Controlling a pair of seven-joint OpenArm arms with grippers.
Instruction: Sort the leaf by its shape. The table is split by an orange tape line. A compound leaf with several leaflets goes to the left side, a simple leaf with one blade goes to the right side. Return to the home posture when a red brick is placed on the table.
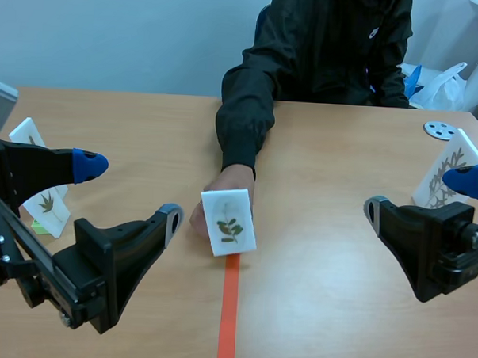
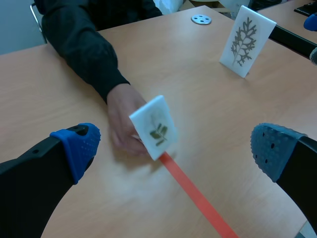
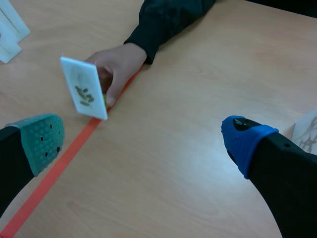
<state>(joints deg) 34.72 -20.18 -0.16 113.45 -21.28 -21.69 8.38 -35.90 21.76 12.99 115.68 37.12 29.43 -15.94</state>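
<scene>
Gaping wide, the left gripper (image 1: 132,192) hangs above the near left part of the table (image 1: 321,293) with nothing between its blue pads, and the right gripper (image 1: 418,195) hangs just as wide and just as bare over the near right part. Between the two, at the far end of the orange tape line (image 1: 228,313), is the leaf card (image 1: 228,222). It is a white card, tilted, showing a small sprig of several leaflets. A person's hand (image 1: 223,190) holds it from behind, reaching across the table in a black sleeve (image 1: 246,108). Behind the left gripper stand a white card with a fan-shaped leaf (image 1: 51,206) and another white card (image 1: 27,132) farther back. Behind the right gripper a tall card with a feathery frond (image 1: 446,168) leans, with a grey holed disc (image 1: 440,130) just beyond it.
</scene>
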